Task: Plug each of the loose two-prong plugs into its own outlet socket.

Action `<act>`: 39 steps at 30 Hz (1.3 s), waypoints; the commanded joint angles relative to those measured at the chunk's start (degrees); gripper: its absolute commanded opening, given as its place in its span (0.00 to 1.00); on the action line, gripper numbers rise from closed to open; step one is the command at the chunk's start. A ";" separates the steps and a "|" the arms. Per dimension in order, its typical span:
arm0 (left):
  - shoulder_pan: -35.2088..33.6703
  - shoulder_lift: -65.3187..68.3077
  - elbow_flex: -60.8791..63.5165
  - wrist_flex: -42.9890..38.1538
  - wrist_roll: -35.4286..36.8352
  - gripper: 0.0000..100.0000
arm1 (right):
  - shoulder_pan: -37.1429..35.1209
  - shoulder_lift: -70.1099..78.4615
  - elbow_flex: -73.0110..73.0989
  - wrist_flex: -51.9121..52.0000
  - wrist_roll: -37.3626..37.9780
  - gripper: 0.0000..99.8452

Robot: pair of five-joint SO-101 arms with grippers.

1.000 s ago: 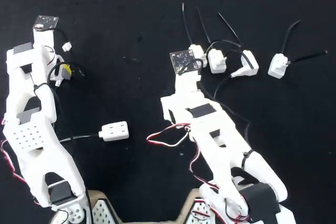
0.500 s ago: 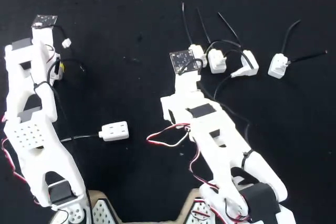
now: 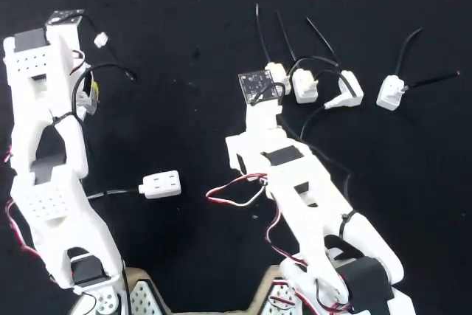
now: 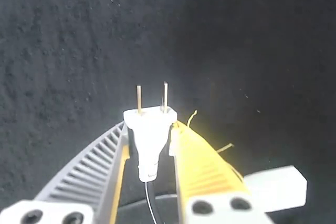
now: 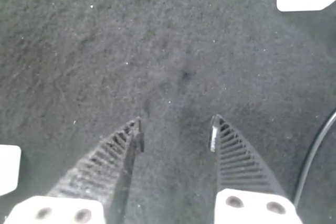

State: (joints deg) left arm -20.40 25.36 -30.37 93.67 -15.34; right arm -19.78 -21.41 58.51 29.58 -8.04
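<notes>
A black tabletop [image 3: 184, 71] is seen from above, with two white arms set side by side at its near edge. A white two-prong plug [image 4: 149, 132] is clamped between the fingers of the left hand [image 4: 150, 127]. It is gripped by its body, so both metal prongs are left free and pointing forward, ready to be pushed into slots. Its thin black cord trails back between the fingers. A white outlet block [image 3: 161, 184] lies flat on the tabletop, and the left hand is held beyond it and to its left, well apart from it. The right hand [image 5: 176, 129] is held over bare tabletop with its fingers apart and nothing between them. It is beyond and to the right of the outlet block, just beside a row of four white corded fittings [image 3: 305, 86]. Whether those are plugs or sockets cannot be told. The held plug is judged not yet inserted.
</notes>
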 commanded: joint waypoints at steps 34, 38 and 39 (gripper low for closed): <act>31.52 -67.16 87.08 -51.43 30.86 0.22 | -0.44 -2.95 -3.12 0.18 -0.70 0.20; 28.00 -72.44 86.11 -47.74 30.68 0.22 | -0.53 -2.95 -3.21 0.35 -1.93 0.20; 25.98 -74.20 86.02 -47.03 30.68 0.22 | -0.53 -2.95 -3.21 0.44 -3.69 0.20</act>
State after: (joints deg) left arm 9.49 -44.09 57.10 44.97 14.64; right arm -19.78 -21.41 58.51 29.58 -9.01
